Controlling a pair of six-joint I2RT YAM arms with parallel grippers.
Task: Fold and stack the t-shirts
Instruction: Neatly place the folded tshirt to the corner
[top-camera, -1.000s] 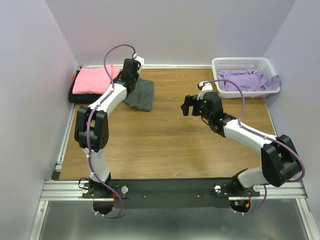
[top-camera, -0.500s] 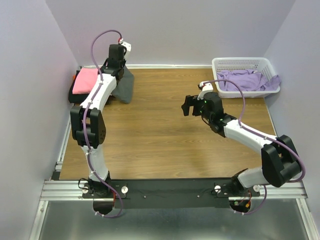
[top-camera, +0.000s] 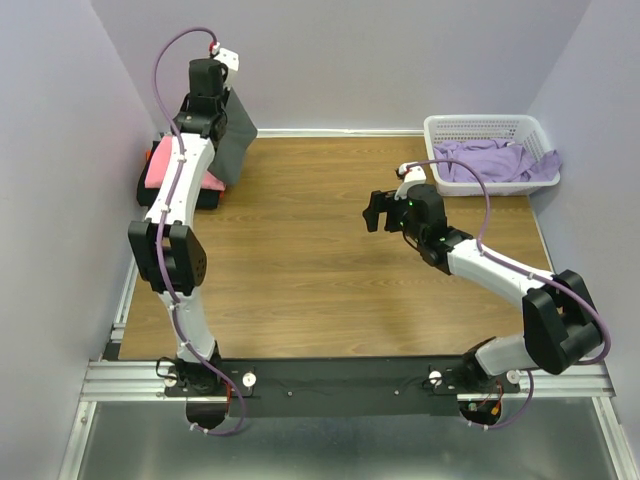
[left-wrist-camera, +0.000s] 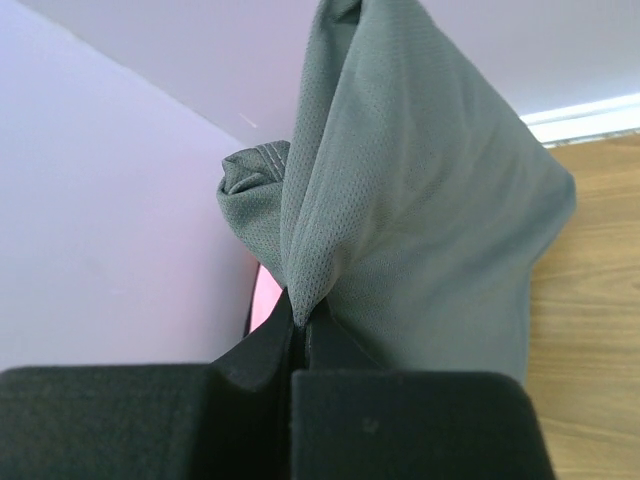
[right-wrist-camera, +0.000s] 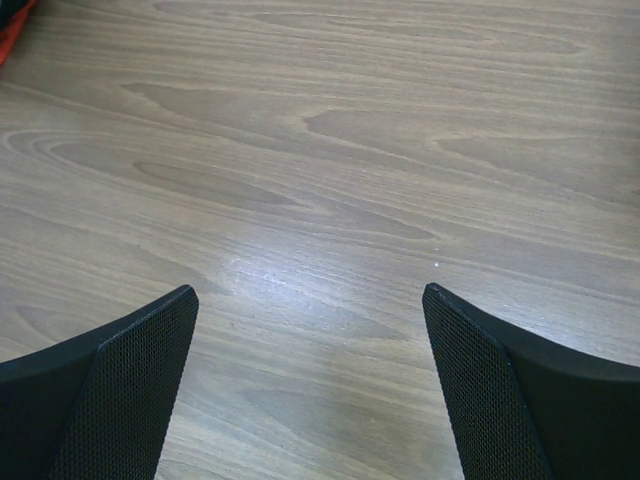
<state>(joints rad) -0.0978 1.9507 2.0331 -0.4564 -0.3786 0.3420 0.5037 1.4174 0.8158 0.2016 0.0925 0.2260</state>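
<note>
My left gripper (top-camera: 207, 92) is raised high at the back left and shut on a pinch of the dark charcoal grey t-shirt (top-camera: 232, 140). The shirt hangs folded below it, off the table. In the left wrist view the jaws (left-wrist-camera: 298, 322) are pressed together on a point of the grey cloth (left-wrist-camera: 420, 200). Beside the hanging shirt, a folded bright pink t-shirt (top-camera: 158, 166) lies on a black t-shirt (top-camera: 192, 196) at the left wall. Lavender t-shirts (top-camera: 495, 160) fill the basket. My right gripper (top-camera: 378, 212) hovers open over bare wood (right-wrist-camera: 310, 330), holding nothing.
The white lattice basket (top-camera: 484, 126) stands at the back right corner, with cloth spilling over its right rim. Purple walls close in the table on the left, back and right. The wooden tabletop (top-camera: 330, 270) lies between the arms.
My left arm has lifted the grey t-shirt off the table and swung it left and back, beside the pink and black stack. The right arm has not moved.
</note>
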